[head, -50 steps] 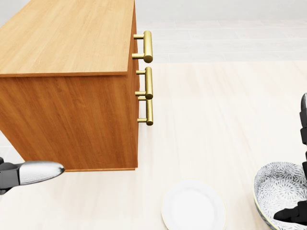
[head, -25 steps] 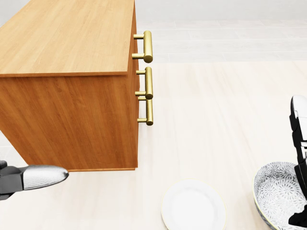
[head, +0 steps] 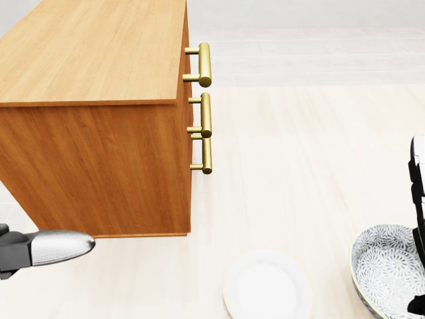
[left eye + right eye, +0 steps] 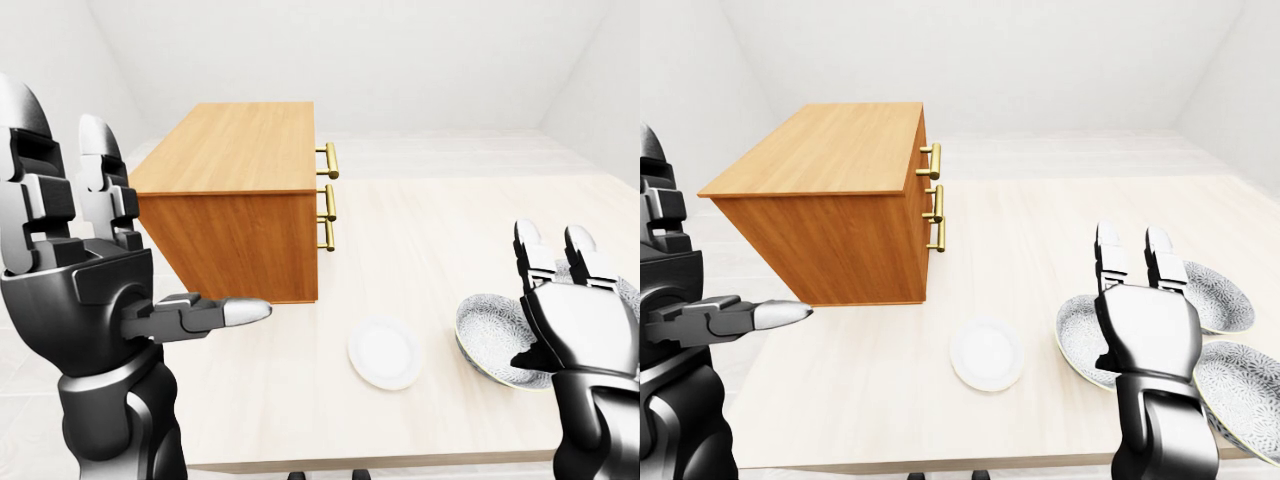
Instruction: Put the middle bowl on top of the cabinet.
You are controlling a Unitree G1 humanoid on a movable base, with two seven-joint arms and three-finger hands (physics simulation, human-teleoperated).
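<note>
Currently R robot hand (image 4: 1145, 340) & L robot hand (image 4: 85, 290) both wide open, empty; three patterned bowls (image 4: 1077, 335) sit on counter (image 4: 870, 380), right of white plate (image 4: 986, 355), well apart from cabinet (image 4: 830, 150).

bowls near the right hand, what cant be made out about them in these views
- Right-eye view: the right hand covers part of the left bowl and the far bowl; whether they touch is hidden.
- Right-eye view: the near bowl is cut off by the right edge.
- Head view: only the left bowl shows, cut off by the bottom edge and partly behind the hand.
</note>
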